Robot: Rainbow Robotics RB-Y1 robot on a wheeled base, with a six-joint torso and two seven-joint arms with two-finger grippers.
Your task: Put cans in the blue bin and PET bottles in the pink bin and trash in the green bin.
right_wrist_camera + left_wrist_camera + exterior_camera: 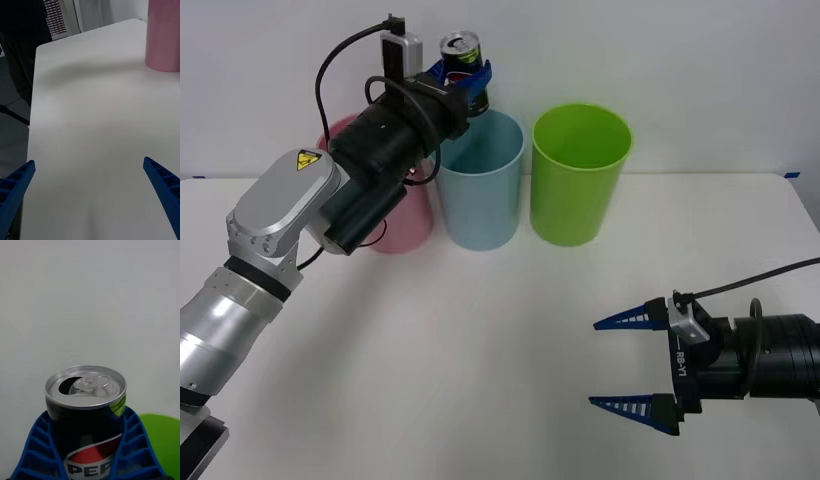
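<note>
My left gripper (465,80) is shut on a small dark drink can (462,52) with a silver top, holding it upright in the air just above the rim of the blue bin (480,185). The left wrist view has the can (86,405) between my blue fingers (37,442), its tab opening showing. The pink bin (402,225) stands left of the blue one, mostly behind my left arm, and the green bin (577,175) stands right of it. Low at the front right of the table, my right gripper (632,362) hangs open over bare tabletop with nothing in it.
The three bins stand in a row at the back of the white table (500,330). The pink bin (164,35) appears far off in the right wrist view, near the table edge (32,112). A cable (765,275) trails from the right wrist.
</note>
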